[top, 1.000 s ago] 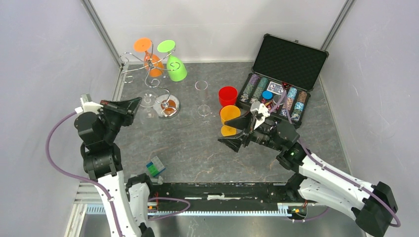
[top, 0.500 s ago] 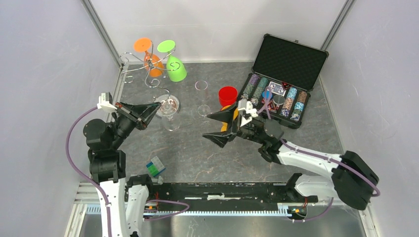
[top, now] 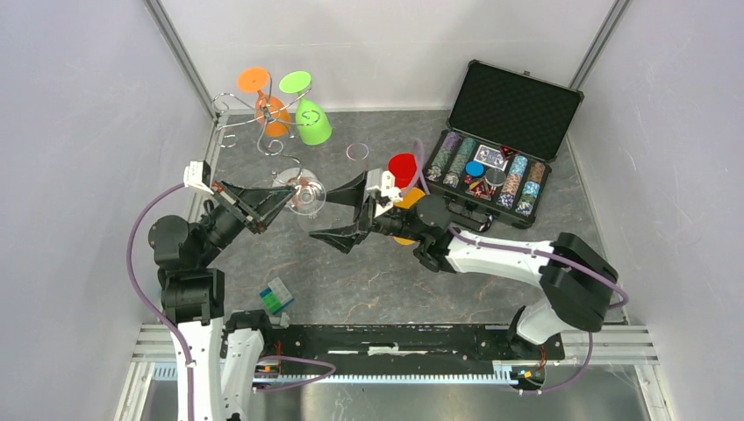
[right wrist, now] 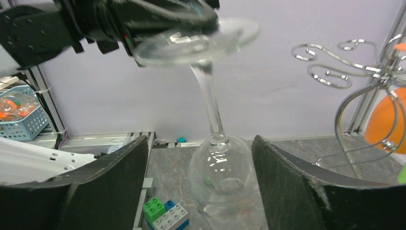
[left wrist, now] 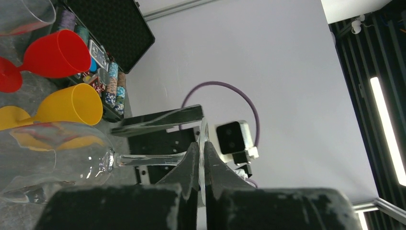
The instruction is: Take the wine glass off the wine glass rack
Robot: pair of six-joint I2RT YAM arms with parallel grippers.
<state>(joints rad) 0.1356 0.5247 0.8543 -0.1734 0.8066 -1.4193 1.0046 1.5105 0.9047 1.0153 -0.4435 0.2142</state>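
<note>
The wine glass rack (top: 263,132) is a silver wire tree at the back left, with an orange glass (top: 274,114) and a green glass (top: 312,121) hanging on it. Its scroll arms also show in the right wrist view (right wrist: 335,72). My left gripper (top: 285,197) is shut on the foot of a clear wine glass (top: 305,195) and holds it bowl-down, clear of the rack arms. In the left wrist view the jaws (left wrist: 203,160) pinch the foot edge-on. My right gripper (top: 323,217) is open, its fingers on either side of the glass bowl (right wrist: 222,177), apart from it.
A second clear glass (top: 356,151) stands behind my right gripper. A red cup (top: 404,167) and a yellow cup (left wrist: 72,105) sit near the open poker chip case (top: 500,132). A toy brick stack (top: 276,296) lies at the front left. A blue basket (right wrist: 21,117) is beyond the table.
My left gripper has carried the clear glass right and forward, away from the rack. My right arm has swung left, so its open fingers now flank the bowl.
</note>
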